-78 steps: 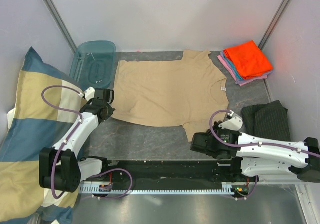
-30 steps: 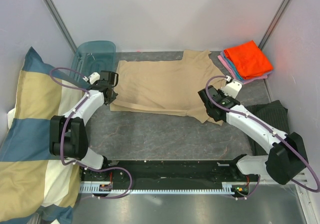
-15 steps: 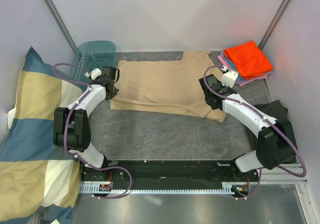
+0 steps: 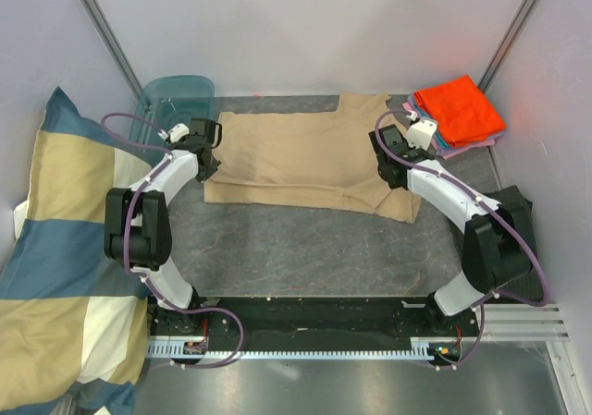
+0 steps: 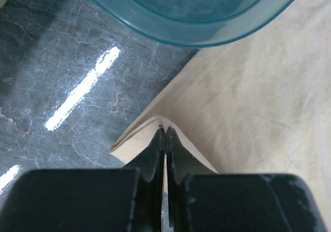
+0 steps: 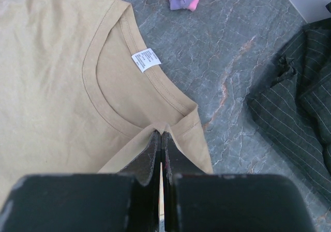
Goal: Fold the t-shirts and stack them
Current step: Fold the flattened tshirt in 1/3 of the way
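Tan t-shirt point(image 4: 305, 156) lies spread across the middle of the grey marbled tabletop point(image 4: 296, 249) in the top view, with its neckline toward the right of the frame. Its lower edge appears to be doubled over onto the rest of the cloth, though the layers are hard to separate from above. At the shirt's left end, the left gripper point(image 4: 207, 162) is pressed together on a corner of the fabric. The left wrist view shows its dark fingers point(image 5: 155, 149) meeting on a small raised peak of tan cloth, just below the rim of a teal plastic bin point(image 5: 207, 20). At the right end, the right gripper point(image 4: 388, 170) is likewise pinched shut on the shirt. In the right wrist view it grips a ridge of fabric just beside the collar, whose white label point(image 6: 145, 59) faces up. In the upper right of the top view, beyond the shirt's collar end, sits the stack of folded t-shirts point(image 4: 458, 108), orange on top with blue and pink edges showing beneath. A dark striped cloth point(image 4: 504, 213) lies at the right edge, and a checked pillow point(image 4: 55, 249) fills the left.
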Robot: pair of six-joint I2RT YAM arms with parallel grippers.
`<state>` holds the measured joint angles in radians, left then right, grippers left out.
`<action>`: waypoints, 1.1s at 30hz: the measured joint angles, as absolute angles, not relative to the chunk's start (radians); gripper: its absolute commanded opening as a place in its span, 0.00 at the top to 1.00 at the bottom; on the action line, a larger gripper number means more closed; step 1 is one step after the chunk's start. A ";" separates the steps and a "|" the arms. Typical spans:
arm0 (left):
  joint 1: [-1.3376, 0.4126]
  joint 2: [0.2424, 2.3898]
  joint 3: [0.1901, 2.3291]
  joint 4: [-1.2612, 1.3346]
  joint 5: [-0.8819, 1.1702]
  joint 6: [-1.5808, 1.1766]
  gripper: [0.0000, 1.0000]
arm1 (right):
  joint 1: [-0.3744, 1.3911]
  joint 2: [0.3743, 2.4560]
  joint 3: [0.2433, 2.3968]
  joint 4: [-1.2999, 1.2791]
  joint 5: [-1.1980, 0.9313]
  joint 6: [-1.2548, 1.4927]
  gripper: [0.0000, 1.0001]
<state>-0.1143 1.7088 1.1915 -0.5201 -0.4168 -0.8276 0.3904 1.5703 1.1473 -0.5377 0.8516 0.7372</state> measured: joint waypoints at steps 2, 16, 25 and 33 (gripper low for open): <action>-0.113 1.721 1.203 -0.520 -0.417 -0.828 0.98 | 0.383 1.585 1.156 -0.533 0.846 0.730 1.00; -0.112 1.796 1.270 -0.520 -0.416 -0.828 0.98 | 0.330 1.682 1.246 -0.513 0.808 0.702 1.00; -0.104 1.842 1.312 -0.519 -0.411 -0.827 0.98 | 0.313 1.758 1.307 -0.508 0.800 0.698 1.00; -0.100 1.879 1.341 -0.517 -0.406 -0.825 0.98 | 0.289 1.803 1.333 -0.508 0.791 0.698 1.00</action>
<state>-0.1001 1.8793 1.3415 -0.5175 -0.4057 -0.8249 0.2893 1.8030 1.3331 -0.5076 0.7906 0.6979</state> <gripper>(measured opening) 0.034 0.010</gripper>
